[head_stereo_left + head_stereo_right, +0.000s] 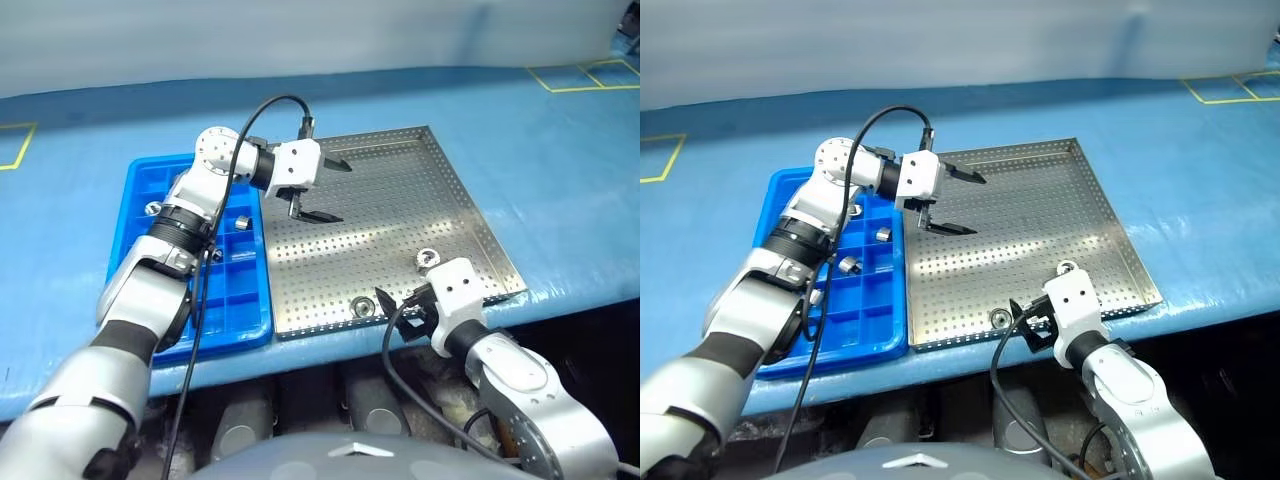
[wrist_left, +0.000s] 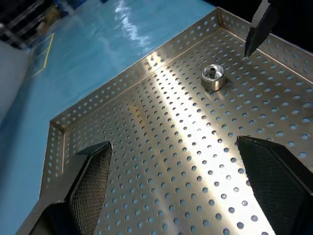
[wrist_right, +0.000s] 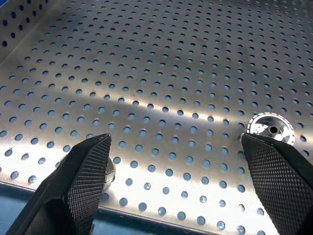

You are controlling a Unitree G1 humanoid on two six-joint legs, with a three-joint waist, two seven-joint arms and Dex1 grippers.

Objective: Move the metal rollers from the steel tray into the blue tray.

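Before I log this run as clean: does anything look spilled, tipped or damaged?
Nothing stands out. Two rollers sit on the steel tray near its front edge; the others sit inside compartments of the blue tray. Both trays lie flat on the table, none spilled. Left gripper and right gripper are open, empty.

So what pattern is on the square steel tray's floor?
Rows of small round holes across the shiny square steel tray, clearest in the right wrist view.
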